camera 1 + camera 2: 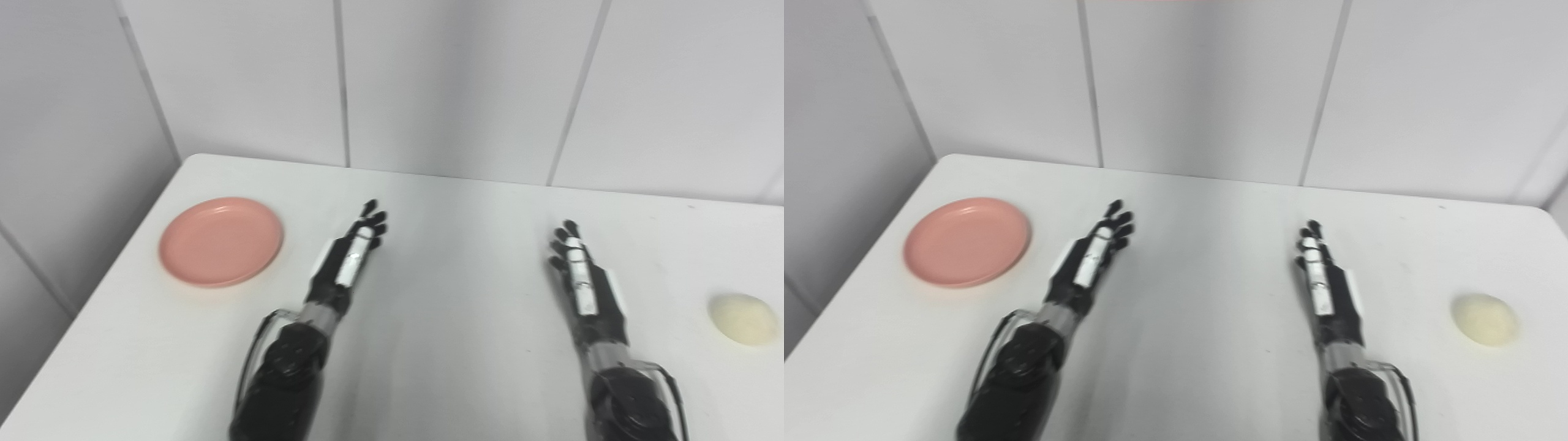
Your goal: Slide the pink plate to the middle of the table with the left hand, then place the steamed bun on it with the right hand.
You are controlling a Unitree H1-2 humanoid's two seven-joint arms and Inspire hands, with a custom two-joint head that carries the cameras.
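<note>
The pink plate (pixel 220 241) lies empty near the table's left edge. Far off at the right side rests the pale steamed bun (pixel 743 318). My left hand (pixel 352 257) hovers over the table to the right of the plate, apart from it, open with fingers stretched forward. Left of the bun, with a wide gap between them, my right hand (pixel 579 269) is open too and holds nothing. Both forearms come in from the bottom edge.
The white table (pixel 465 202) has a rounded far-left corner and ends at grey wall panels (pixel 453 79) behind. Its left edge drops off just beyond the plate.
</note>
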